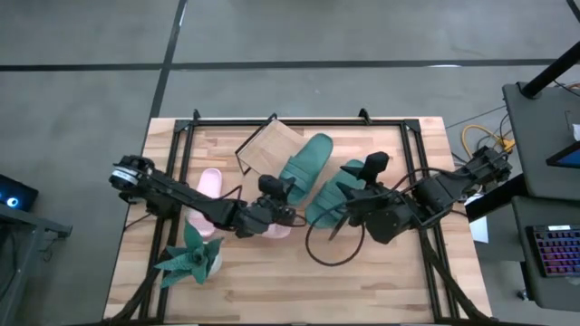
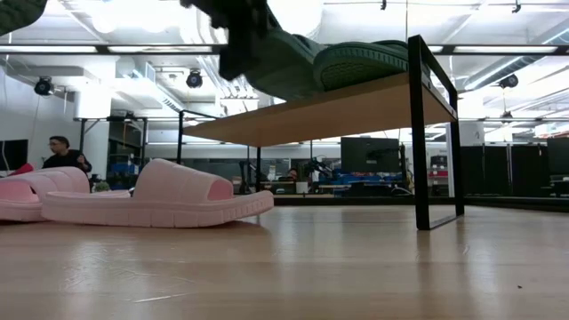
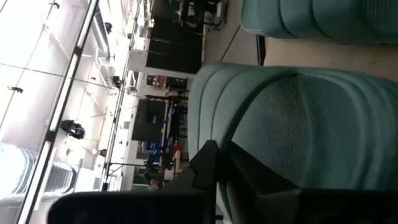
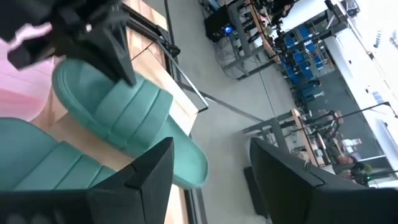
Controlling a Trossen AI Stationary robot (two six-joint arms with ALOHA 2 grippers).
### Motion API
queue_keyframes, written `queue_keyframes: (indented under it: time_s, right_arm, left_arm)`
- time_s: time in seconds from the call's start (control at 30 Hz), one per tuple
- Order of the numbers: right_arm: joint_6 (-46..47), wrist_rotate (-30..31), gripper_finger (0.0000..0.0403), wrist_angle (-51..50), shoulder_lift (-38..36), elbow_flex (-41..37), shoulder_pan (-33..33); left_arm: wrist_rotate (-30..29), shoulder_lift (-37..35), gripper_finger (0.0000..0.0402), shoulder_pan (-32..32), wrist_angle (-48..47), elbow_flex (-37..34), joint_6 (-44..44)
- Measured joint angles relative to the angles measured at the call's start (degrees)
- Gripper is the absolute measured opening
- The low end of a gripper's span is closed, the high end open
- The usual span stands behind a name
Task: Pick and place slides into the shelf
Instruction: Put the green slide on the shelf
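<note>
The wooden table (image 1: 362, 272) carries the shelf (image 1: 263, 145), two pink slides (image 2: 160, 200) and a toy plant (image 1: 192, 256).

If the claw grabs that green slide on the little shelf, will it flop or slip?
Probably neither. The green slide looks thick and chunky, so it likely keeps its shape. Its ribbed strap should help the left claw, shut beside it, hold on. It looks like foam, so probably light, and its flat sole shouldn't roll on the shelf.

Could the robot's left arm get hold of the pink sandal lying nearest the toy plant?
Probably yes: the pink slide lies right beside the left arm, top uncovered. But the left gripper is shut at a green slide on the shelf.
</note>
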Motion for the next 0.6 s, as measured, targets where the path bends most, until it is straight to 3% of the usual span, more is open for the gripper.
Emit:
queue_keyframes:
  time_s: [0.6]
  right_arm:
    - [0.0, -0.4, 0.0201, 0.0, -0.5, -0.1, 0.0]
  left_arm:
    - [3.5, 8.3, 0.0, 2.2, 9.2, 0.0, 0.1]
